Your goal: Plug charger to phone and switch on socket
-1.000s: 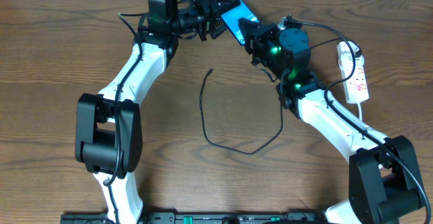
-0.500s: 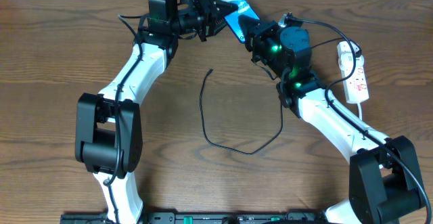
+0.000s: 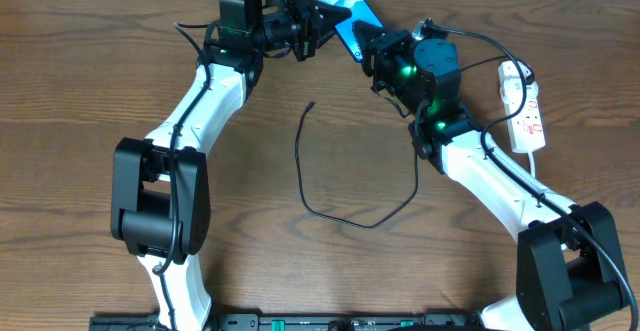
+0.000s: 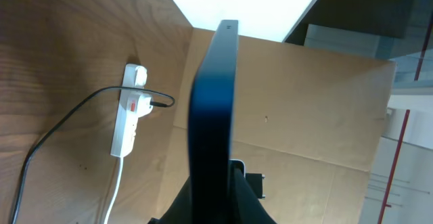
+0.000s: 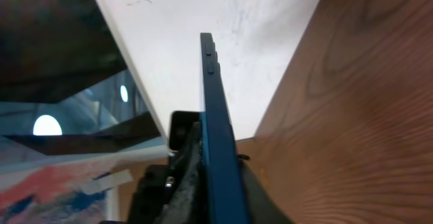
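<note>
Clenches the left tool on the phone, up at the far edge of the worktop, roughly midway across. Blue screen tilted toward the overhead camera, left part pinched by the left tool, opposite end reaching in between the fingers of the right tool. Seen edge-on from the left wrist: a thin dark slab rising straight up out of the black fingers at the bottom of the view, pressed on both faces. Seen edge-on from the right wrist too, side buttons visible on the narrow rim, dark fingers close along its faces; cannot tell whether clamped or slack there. Charger lying loose on the worktop between the left arm and the right arm, well apart from the phone: small plug tip pointing toward the far edge, thin black line dropping toward the near side, curling round to the right and climbing again until hidden under the right arm. Socket flat on the worktop at the far right, just beyond the right arm, apart from both tools, rounded end toward the far edge, red markings on top. From the left wrist: a black lead plugged into the socket, a white cord trailing from it toward the near edge.
</note>
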Tool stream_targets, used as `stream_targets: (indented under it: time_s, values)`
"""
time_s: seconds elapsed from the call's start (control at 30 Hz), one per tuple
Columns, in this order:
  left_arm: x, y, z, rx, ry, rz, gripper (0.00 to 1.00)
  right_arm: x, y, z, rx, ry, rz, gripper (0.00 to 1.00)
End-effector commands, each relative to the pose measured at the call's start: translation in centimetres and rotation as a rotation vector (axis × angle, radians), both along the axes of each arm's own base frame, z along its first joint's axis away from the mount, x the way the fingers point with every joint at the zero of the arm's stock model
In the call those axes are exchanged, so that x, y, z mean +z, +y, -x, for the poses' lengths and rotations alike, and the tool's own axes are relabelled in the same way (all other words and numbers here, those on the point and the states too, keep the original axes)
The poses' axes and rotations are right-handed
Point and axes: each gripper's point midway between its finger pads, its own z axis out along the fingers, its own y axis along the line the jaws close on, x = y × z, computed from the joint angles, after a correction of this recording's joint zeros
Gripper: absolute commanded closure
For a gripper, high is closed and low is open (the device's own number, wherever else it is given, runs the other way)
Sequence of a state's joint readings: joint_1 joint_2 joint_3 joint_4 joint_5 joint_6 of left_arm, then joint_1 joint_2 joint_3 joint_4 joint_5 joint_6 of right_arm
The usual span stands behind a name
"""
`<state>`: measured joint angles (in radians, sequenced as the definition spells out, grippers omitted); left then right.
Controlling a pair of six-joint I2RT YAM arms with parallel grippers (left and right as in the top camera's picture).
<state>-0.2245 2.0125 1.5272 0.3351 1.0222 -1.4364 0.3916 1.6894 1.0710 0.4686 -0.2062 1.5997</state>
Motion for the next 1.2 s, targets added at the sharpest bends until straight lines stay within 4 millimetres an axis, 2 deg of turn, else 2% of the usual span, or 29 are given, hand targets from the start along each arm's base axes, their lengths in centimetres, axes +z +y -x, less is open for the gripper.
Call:
stream_targets:
  time_s: [0.0,0.23,0.43,0.6,0.8,1.0,1.17]
  values:
    - [2.2,0.0,0.0,0.000,-0.086,0.003,0.92,-0.7,2.0,1.5,0.102,-0.025,0.067,0.83]
    - [2.2,0.1,-0.1,0.000,-0.093,0.000,0.93,-1.7,0.9,0.9,0.044,-0.005,0.120,0.81]
    - [2.2,0.1,-0.1,0.000,-0.093,0.000,0.92,-1.7,-0.9,-0.1,-0.007,-0.003,0.123,0.85]
    - [2.2,0.1,-0.1,0.000,-0.093,0.000,0.93,-1.7,-1.7,-0.5,-0.022,-0.004,0.121,0.85]
    - [2.2,0.1,-0.1,0.000,-0.093,0.000,0.92,-1.1,-2.4,-0.9,-0.038,-0.022,0.110,0.85]
    - [2.2,0.1,-0.1,0.000,-0.093,0.000,0.93,-0.1,-2.4,-1.1,-0.042,-0.062,0.095,0.85]
    - [2.2,0.1,0.0,-0.001,-0.093,0.000,0.92,0.0,-2.4,-1.1,-0.043,-0.065,0.093,0.86]
